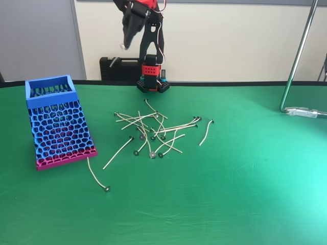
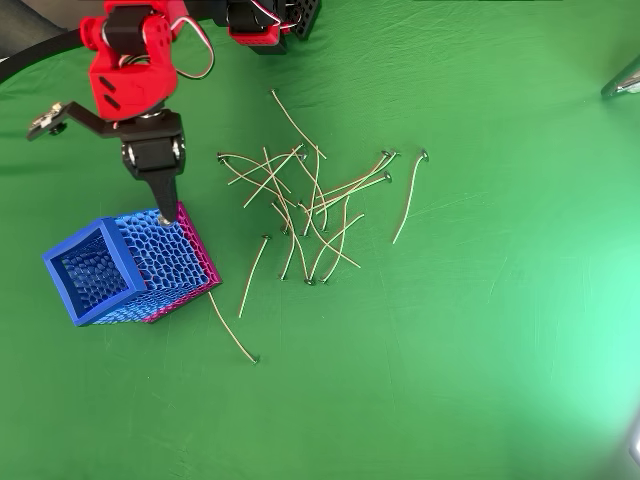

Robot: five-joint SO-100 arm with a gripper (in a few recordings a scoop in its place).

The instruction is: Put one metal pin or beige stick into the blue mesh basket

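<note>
The beige sticks (image 2: pixel 310 210) lie in a loose heap on the green surface (image 2: pixel 480 350), right of the blue mesh basket (image 2: pixel 120 265) in the overhead view; one stick (image 1: pixel 96 176) lies apart, just beside its pink base. The hand (image 1: pixel 124 46) hangs high with its jaws closed on a small grey disc, probably a pin's end, and a pale stick shows below. To do this well, I judge it should centre over the basket's open rim before releasing.

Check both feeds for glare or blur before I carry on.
Fixed view: soft sheen on the green table at right, sticks sharp. Overhead view: brighter washout on the table's right edge; basket and gripper clear.
</note>
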